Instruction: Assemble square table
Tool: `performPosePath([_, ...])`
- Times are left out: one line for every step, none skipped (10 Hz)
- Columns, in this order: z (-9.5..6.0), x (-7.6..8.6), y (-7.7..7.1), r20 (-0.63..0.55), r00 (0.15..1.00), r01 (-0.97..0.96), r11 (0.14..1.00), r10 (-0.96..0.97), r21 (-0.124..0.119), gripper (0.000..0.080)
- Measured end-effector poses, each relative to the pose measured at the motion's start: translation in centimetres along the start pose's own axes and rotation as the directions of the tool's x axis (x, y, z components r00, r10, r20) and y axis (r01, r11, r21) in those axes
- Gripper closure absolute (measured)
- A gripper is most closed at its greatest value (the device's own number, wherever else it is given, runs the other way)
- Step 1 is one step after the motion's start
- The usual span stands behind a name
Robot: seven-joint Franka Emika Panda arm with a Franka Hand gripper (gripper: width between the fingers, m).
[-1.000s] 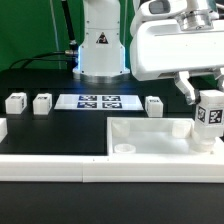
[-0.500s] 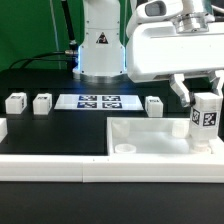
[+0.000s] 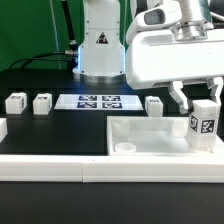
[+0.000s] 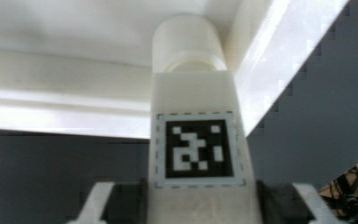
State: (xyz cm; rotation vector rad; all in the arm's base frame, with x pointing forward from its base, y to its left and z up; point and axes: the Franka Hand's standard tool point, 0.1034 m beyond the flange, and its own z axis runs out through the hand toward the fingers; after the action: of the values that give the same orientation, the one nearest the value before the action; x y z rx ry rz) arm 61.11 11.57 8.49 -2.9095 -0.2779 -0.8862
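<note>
A green backdrop (image 3: 30, 30) stood behind the black table (image 3: 50, 135), with dark cables (image 3: 66, 25) trailing down in front of it. The marker board (image 3: 98, 101) lay flat mid-table, and a long low white border wall (image 3: 50, 166) ran along the table's near edge under bright, even light.

- A white leg block (image 4: 194, 90) fills the middle of the view, running lengthwise away from the camera to its far end.
- A square black-and-white tag (image 4: 195, 150) sits on the face of the block nearest the camera.
- The gripper (image 4: 197, 203) clamps the block's near end, with one pale finger (image 4: 98, 205) on each side.
- Behind the block lies the white square table (image 4: 60, 112), with a raised rim showing as a bright band.
- Dark counter (image 4: 51, 165) shows beside the block; which counter edge is nearest cannot be told.
</note>
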Motion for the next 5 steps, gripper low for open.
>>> performPosePath([0.0,-0.02,0.02,0.0,1.0,-0.006,1.0,0.006,-0.001,0.0508])
performPosePath([0.0,-0.02,0.0,-0.001,1.0,-0.012,1.0,0.012,-0.003,0.0508])
performPosePath([0.0,0.0,0.02,-0.003,1.0,-0.012,1.0,0.012,-0.004,0.0508])
performPosePath([0.01,-0.02,0.03,-0.003,1.0,-0.012,1.0,0.012,-0.004,0.0433])
performPosePath([0.01,-0.02,0.03,-0.003,1.0,-0.012,1.0,0.012,-0.004,0.0433])
